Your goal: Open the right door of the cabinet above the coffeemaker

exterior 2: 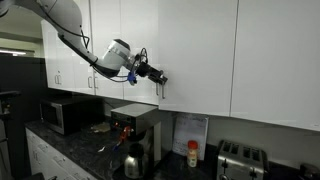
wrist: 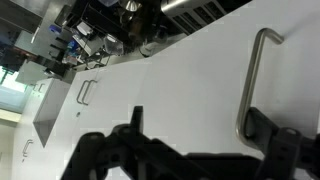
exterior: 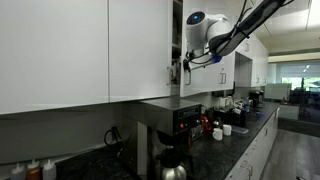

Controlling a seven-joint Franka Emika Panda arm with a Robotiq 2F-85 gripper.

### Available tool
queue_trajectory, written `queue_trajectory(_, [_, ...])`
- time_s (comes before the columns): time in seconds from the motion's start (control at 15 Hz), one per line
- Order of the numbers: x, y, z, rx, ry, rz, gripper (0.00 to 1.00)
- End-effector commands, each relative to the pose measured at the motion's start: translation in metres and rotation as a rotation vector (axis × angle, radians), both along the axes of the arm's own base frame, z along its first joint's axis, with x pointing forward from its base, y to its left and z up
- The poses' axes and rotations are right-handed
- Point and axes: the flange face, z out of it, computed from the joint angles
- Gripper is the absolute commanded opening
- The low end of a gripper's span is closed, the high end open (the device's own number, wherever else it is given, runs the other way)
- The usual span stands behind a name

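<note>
Seemingly light yet rigid on its hinges, the right door [exterior 2: 195, 50], seen centre-frame above the coffeemaker [exterior 2: 135, 130], is best taken by its slim metal handle [wrist: 250, 85], near which the gripper [wrist: 198, 130] is held wide open and empty.

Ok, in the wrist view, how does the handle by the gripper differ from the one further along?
The near handle looms large, beside the open gripper; the far handle looks small, with another handle right beside it. Both are slim metal bars on white doors, lying parallel.
</note>
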Motion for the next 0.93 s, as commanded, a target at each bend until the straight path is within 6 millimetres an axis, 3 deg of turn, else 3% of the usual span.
queue_trajectory(0.0, [-0.017, -0.055, 0.0, -0.047, 0.002, -0.101, 1.0])
queue_trajectory(0.87, [-0.043, -0.065, 0.005, -0.047, -0.003, -0.122, 1.0])
